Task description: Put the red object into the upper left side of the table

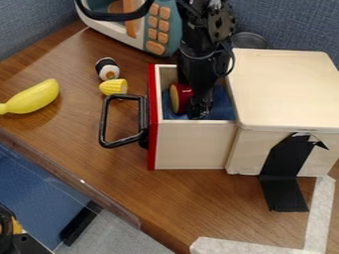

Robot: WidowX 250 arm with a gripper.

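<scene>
Red, rounded object (pixel 179 97) sits inside the pale wooden drawer (pixel 192 144).

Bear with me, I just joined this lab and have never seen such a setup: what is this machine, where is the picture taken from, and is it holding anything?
The black machine coming in from the top edge is a robot arm; its base is out of view. The one picture comes from a fixed camera looking down at a slant on a wooden table.

The arm's claw is down inside an open, red-fronted drawer that sticks out of a pale wooden box. Right beside the claw, over a blue lining, is a red object with a tan end. I can't tell whether it is gripped.

Left of the drawer in the picture are a yellow banana, a small yellow piece and a black-and-white roll. A toy microwave stands behind.
</scene>
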